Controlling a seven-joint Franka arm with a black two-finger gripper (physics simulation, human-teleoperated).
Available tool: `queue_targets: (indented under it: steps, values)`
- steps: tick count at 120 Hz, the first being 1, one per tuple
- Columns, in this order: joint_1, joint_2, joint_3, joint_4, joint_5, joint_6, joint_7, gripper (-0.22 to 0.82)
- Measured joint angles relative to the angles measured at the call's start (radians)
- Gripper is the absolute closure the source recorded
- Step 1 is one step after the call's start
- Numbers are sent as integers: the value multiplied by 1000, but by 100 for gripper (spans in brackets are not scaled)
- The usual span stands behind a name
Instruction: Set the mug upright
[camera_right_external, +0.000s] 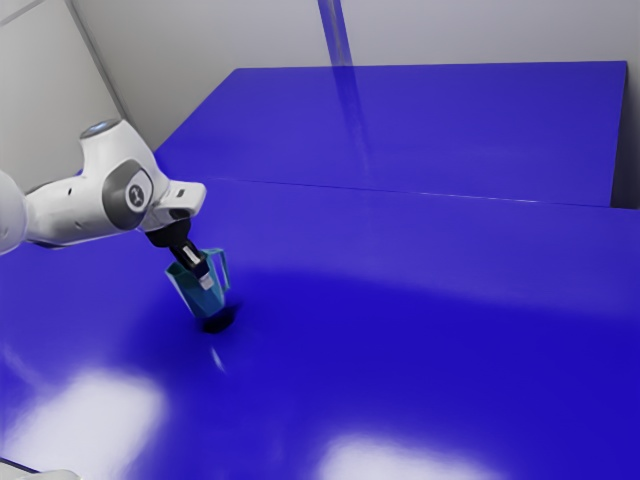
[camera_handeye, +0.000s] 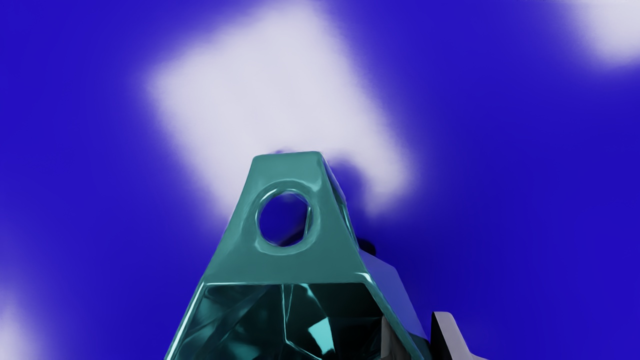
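Arm: coming in from the exterior view's left; its white links (camera_right_external: 75, 212) are reaching over the desk (camera_right_external: 420, 350)
Gripper (camera_right_external: 205, 279): pointing downward at the mug, a pale fingertip (camera_right_external: 206, 282) overlapping its side
Mug (camera_right_external: 207, 302): leaning toward the exterior view's left, opening upward; its handle (camera_right_external: 226, 270) is facing the exterior view's right
Desk: shining blue; a dark patch (camera_right_external: 218, 323) is lying beneath the mug

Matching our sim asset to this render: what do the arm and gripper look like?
Arm: glossy white, rounded segments, dark grey oval joint cover with a small round light-and-dark emblem, grey-blue end cap. Gripper: black body, slim two-finger form, pale grey fingertips.
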Motion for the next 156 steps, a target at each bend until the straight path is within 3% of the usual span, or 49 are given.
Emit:
queue_targets:
  steps: [73,97,110,133,156]
  values:
    - [-2,64,-54,-37,62,149,-230,77]
    - [1,58,-63,-43,59,155,-254,37]
    - [7,44,-72,-44,59,156,-262,22]
    - [8,-35,-91,-14,57,103,-274,9]
    - [13,-59,-88,179,51,-62,-287,4]
